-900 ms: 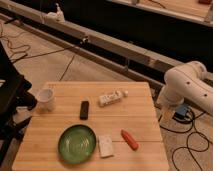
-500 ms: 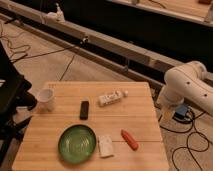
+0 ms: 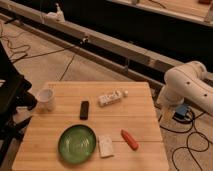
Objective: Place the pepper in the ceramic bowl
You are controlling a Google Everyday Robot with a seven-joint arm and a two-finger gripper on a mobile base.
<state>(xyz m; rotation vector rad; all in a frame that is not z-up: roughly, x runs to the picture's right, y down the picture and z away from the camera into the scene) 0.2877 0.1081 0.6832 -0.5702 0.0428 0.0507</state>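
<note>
The small red-orange pepper (image 3: 129,139) lies on the wooden table (image 3: 135,115) near its front right corner. The round green ceramic bowl (image 3: 76,143) sits at the front of the table, left of the pepper, with nothing in it. A white packet (image 3: 105,146) lies between the two. The white arm (image 3: 187,87) shows, folded off the table's right side. My gripper is in view, and nothing of the arm is over the table.
A white cup (image 3: 46,100) stands at the table's left edge. A black rectangular bar (image 3: 84,109) and a white bottle lying on its side (image 3: 111,97) are mid-table. A black chair (image 3: 10,95) is at the left. Cables run over the floor at the right.
</note>
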